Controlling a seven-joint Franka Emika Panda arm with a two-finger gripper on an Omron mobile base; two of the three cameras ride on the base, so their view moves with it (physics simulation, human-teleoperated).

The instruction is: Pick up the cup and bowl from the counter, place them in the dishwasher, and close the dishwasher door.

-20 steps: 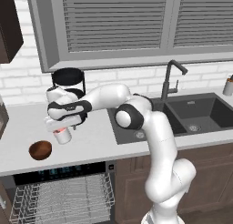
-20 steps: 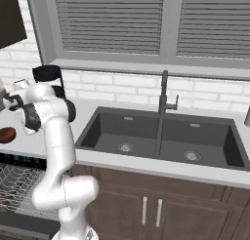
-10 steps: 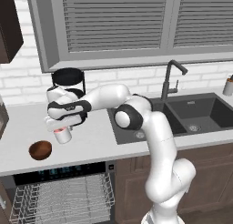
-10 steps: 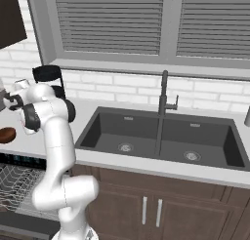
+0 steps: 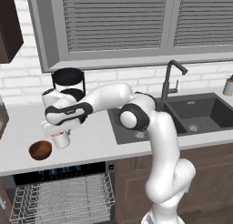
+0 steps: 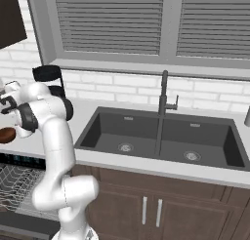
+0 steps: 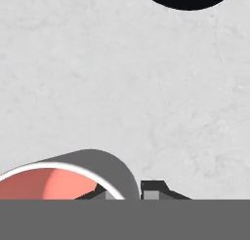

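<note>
Simulated kitchen: light counter point(image 5: 95, 143) under a shuttered window, white brick behind. Left to right from the left base view: reddish-brown bowl point(image 5: 40, 150) resting on the counter just to the left of the pincer, apart from it and untouched. Next, the gripper point(image 5: 60, 135) pointing straight down over the white cup point(image 5: 61, 140), which it holds directly beneath. In the hand view, one dark fingertip point(image 7: 154, 189) pressed outside the cup wall, another dark piece just inside the rim, red interior showing (a rim pinch, by the look of it). Jaws narrow, nearly together on that wall; grasp already made, cup being carried. Behind the pincer, a black tiered stand point(image 5: 68, 80) against the wall. Below and in front, dishwasher point(image 5: 63, 191) open with its wire rack pulled out, ready to receive. Far to the right, dark sink point(image 5: 191, 116) and tall faucet point(image 5: 170, 79).
</note>
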